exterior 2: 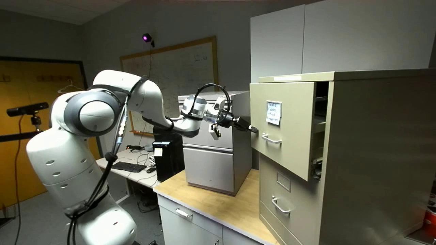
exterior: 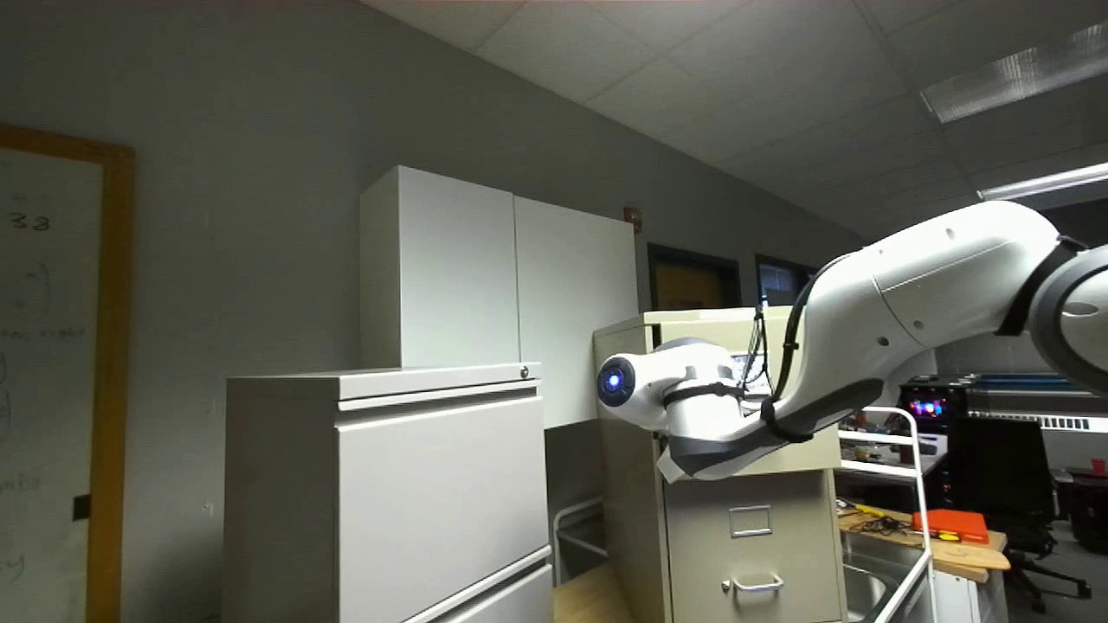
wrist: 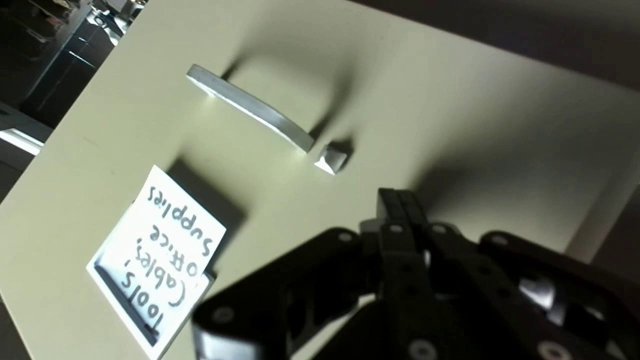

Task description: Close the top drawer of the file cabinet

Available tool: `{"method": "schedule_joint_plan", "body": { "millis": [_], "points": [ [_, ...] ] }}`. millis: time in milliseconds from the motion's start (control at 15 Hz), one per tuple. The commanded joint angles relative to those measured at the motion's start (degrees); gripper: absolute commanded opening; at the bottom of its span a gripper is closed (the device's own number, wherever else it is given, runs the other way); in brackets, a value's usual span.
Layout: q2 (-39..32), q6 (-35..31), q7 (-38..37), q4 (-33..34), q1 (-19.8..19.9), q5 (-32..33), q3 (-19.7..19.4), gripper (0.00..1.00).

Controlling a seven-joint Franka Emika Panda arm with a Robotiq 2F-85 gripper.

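The beige file cabinet (exterior 2: 374,146) stands at the right in an exterior view and behind the arm in an exterior view (exterior: 623,510). Its top drawer (exterior 2: 296,129) sticks out partway; a dark gap with contents shows behind its front. The front also fills the wrist view (wrist: 280,200), with a silver handle (wrist: 255,110), a small lock (wrist: 331,159) and a paper label (wrist: 155,260). My gripper (wrist: 400,192) is shut and empty, its fingertips pointing at the front beside the lock. In an exterior view the gripper (exterior 2: 254,129) is at the front's left edge; contact cannot be told.
A grey-white cabinet (exterior 2: 209,166) stands on the wooden counter (exterior 2: 218,204), close to the arm's wrist. White wall cupboards (exterior 2: 357,37) hang behind the file cabinet. A lower drawer (exterior 2: 279,183) with a silver handle is below the top drawer. A desk (exterior 2: 129,158) is farther back.
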State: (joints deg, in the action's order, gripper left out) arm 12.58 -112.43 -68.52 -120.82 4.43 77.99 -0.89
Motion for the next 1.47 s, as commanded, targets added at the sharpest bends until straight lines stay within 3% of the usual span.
{"method": "schedule_joint_plan", "body": {
  "millis": [0,933,1400],
  "points": [
    [-7.90,-3.60,-1.07,8.87,0.34,3.27,-2.13,0.00],
    [-17.33,-3.77,0.96,19.71,1.08,-0.85,-4.21,0.00],
    [-19.18,-2.45,1.01,23.75,0.97,-9.67,-4.11,0.00]
  ]
}}
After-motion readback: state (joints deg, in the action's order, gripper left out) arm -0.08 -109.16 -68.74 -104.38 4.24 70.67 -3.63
